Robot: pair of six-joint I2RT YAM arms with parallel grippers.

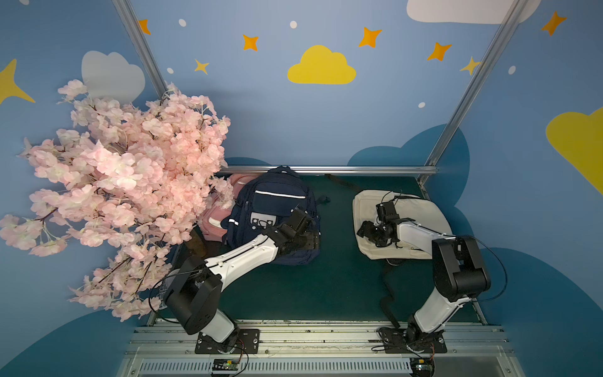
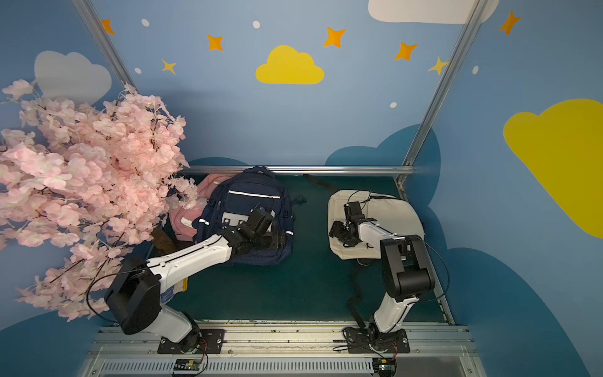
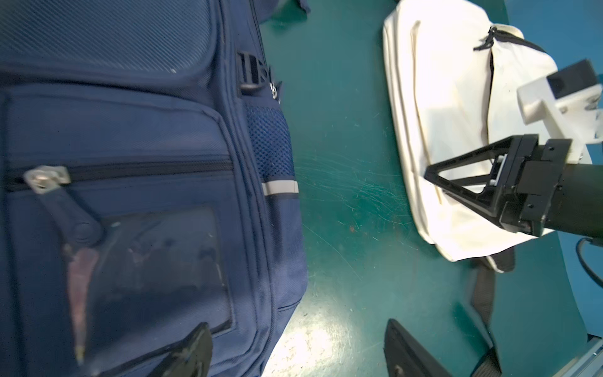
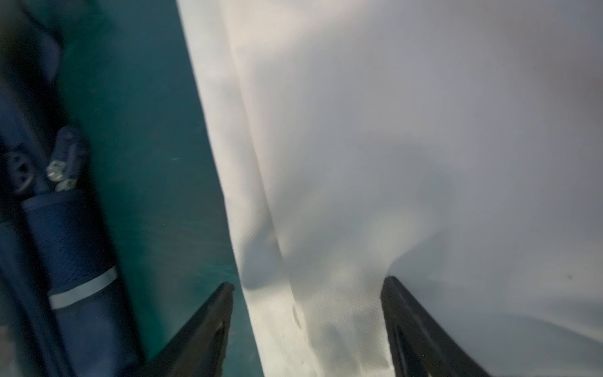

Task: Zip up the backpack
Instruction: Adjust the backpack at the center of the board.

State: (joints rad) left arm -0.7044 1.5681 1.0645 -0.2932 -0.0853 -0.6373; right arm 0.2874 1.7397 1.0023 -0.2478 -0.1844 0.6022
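Green-topped table [image 1: 326,287]: bags on the far half.
Navy fabric backpack [image 1: 270,202]: far-left corner; front pocket zip looks closed.
Cream canvas backpack [image 1: 421,209]: far-right edge, lying flat.
Left gripper [image 3: 297,326]: released, empty, above navy bag.
Right gripper [image 4: 306,284]: spread, straddling cream fabric, nothing pinched.
Black zipper [image 3: 490,85]: gaping on cream bag; closing judged not yet done.

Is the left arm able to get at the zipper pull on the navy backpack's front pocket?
Probably yes. The left gripper is open over the navy backpack, and nothing covers the zipper pull; the right gripper is away over the white bag.
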